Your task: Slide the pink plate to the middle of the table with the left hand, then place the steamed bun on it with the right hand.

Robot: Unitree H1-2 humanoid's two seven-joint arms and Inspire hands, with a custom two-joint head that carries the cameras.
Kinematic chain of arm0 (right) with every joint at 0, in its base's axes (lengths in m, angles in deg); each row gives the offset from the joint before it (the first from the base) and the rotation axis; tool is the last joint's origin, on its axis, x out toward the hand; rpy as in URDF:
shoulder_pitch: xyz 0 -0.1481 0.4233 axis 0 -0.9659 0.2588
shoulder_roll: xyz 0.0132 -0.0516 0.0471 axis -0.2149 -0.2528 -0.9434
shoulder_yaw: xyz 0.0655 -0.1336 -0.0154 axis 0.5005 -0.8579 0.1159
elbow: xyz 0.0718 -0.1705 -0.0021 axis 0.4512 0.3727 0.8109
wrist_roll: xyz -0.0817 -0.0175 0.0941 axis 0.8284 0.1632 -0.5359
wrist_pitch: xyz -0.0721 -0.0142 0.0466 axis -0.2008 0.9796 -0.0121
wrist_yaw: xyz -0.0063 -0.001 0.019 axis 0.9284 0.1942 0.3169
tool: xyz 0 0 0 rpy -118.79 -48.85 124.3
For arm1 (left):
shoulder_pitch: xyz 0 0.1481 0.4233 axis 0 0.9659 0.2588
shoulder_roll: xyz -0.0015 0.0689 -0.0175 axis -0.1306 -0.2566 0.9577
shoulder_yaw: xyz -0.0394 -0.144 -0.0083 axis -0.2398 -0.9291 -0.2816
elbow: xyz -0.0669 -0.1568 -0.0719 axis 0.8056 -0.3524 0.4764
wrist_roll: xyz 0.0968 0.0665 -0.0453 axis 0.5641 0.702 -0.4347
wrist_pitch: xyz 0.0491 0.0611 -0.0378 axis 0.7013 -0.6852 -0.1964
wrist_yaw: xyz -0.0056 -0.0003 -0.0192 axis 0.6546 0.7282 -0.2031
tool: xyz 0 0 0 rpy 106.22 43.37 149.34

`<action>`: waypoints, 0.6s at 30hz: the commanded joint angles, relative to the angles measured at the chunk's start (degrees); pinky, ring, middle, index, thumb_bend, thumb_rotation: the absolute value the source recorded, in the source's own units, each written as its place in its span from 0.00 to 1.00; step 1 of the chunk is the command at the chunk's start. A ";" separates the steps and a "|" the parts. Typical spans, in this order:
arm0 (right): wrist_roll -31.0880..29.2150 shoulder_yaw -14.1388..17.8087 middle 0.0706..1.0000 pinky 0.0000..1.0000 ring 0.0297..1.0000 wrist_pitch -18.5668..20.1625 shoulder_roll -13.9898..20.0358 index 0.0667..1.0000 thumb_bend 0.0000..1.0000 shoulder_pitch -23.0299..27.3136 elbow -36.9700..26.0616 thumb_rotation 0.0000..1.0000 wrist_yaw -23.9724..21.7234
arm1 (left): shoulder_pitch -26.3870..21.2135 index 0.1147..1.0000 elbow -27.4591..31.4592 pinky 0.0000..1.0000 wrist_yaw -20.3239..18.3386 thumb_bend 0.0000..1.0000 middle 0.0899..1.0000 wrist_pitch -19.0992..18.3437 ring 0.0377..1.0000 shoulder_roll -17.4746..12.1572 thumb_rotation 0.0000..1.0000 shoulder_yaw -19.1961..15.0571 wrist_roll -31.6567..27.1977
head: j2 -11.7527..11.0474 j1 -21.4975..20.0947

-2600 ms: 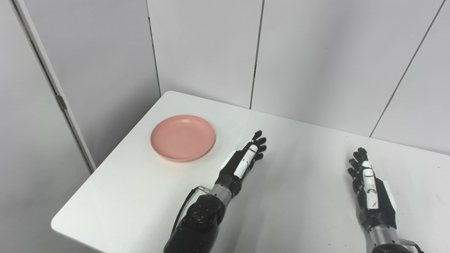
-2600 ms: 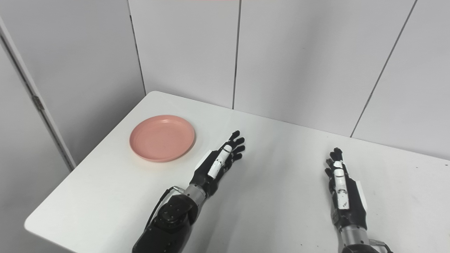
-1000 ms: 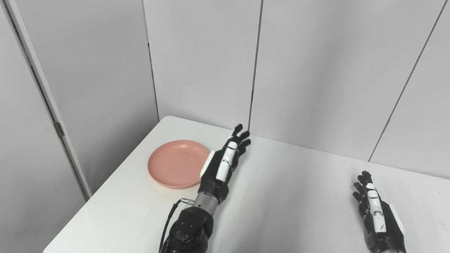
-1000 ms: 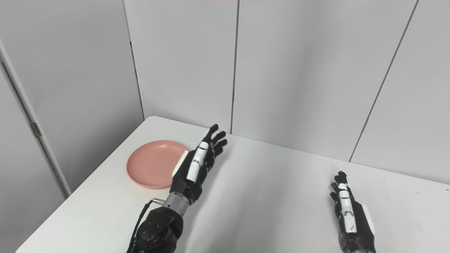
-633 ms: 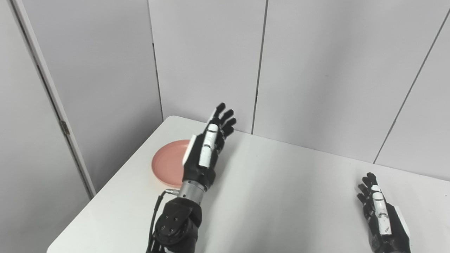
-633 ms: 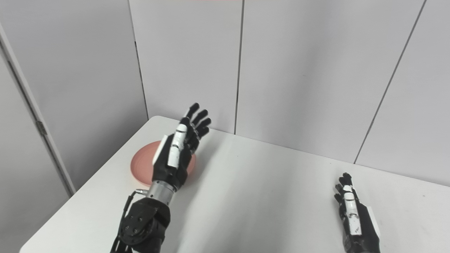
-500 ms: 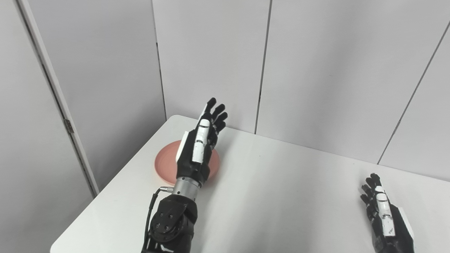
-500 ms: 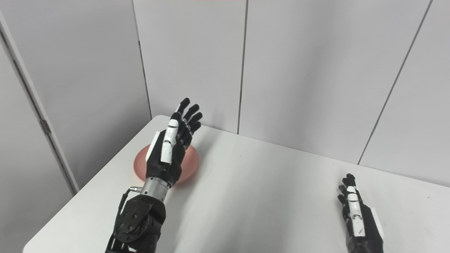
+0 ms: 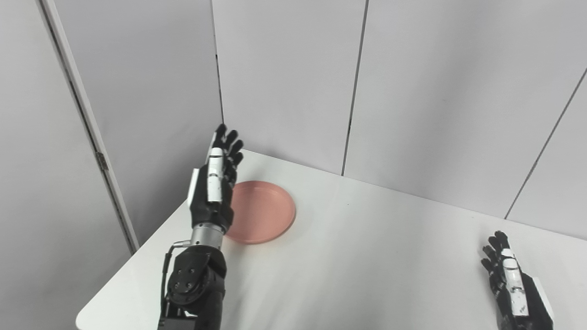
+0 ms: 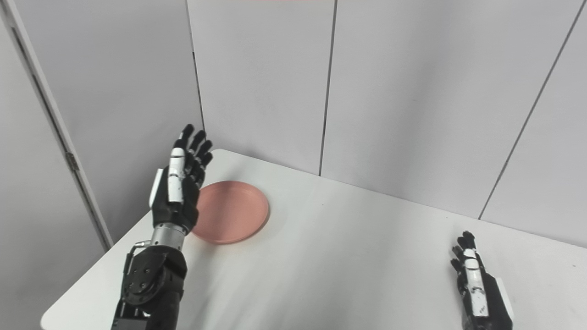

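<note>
Since the earlier frame the left hand (image 9: 213, 190) has crossed to the plate's (image 9: 263, 211) left edge, open and empty. Lower it beside the rim, then push right. Right hand (image 9: 516, 286) rests flat, empty.

plate (image 9: 263, 211): you see plain salmon pink
table (image 9: 367, 256): you see plain white
left hand (image 9: 212, 192), right hand (image 9: 513, 288): black, white panels
wall (image 9: 284, 68): pale grey

Left robot hand (image 9: 212, 185) hides pink plate (image 9: 263, 211) left rim; right arm cut off.
</note>
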 commanded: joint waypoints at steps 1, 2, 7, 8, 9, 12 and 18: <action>-0.33 0.57 1.00 1.00 1.00 -0.08 0.68 1.00 0.09 -4.24 2.00 1.00 -0.17 | -2.10 0.97 1.09 0.99 0.72 0.45 0.97 2.38 0.96 -1.35 1.00 -0.76 -1.24 | 0.15 0.09; -0.36 0.55 1.00 1.00 1.00 0.01 0.74 1.00 0.09 -4.25 1.94 1.00 -0.28 | -2.08 0.97 1.08 0.99 0.76 0.45 0.97 2.42 0.96 -1.48 1.00 -1.06 -1.48 | 0.15 0.09; -0.06 0.37 1.00 1.00 1.00 0.68 1.04 1.00 0.11 -4.43 1.39 1.00 -0.26 | -1.87 0.97 0.24 0.99 1.42 0.45 0.96 2.75 0.96 -2.56 1.00 -2.88 -2.23 | 0.44 0.37; -0.04 0.36 1.00 1.00 1.00 0.64 1.09 1.00 0.11 -4.54 1.18 1.00 -0.26 | -1.77 0.97 -0.13 0.98 1.33 0.45 0.96 2.86 0.96 -3.00 1.00 -3.26 -2.34 | 0.64 0.47; -0.08 0.36 1.00 1.00 1.00 0.56 1.12 1.00 0.11 -4.58 1.08 1.00 -0.29 | -1.71 0.97 -0.47 0.99 1.30 0.46 0.97 2.84 0.96 -3.37 1.00 -3.64 -2.57 | 0.64 0.47; -0.51 0.48 1.00 1.00 1.00 0.70 1.19 1.00 0.11 -4.69 0.70 1.00 -0.47 | -1.85 0.97 -1.27 0.98 2.25 0.46 0.96 2.33 0.96 -3.92 1.00 -4.70 -3.07 | 0.95 0.78; -0.65 0.54 1.00 1.00 1.00 0.85 1.33 1.00 0.09 -4.86 0.12 1.00 -0.51 | -2.14 0.96 -2.81 0.99 3.37 0.45 0.96 1.79 0.96 -4.68 1.00 -5.71 -3.76 | 1.34 1.04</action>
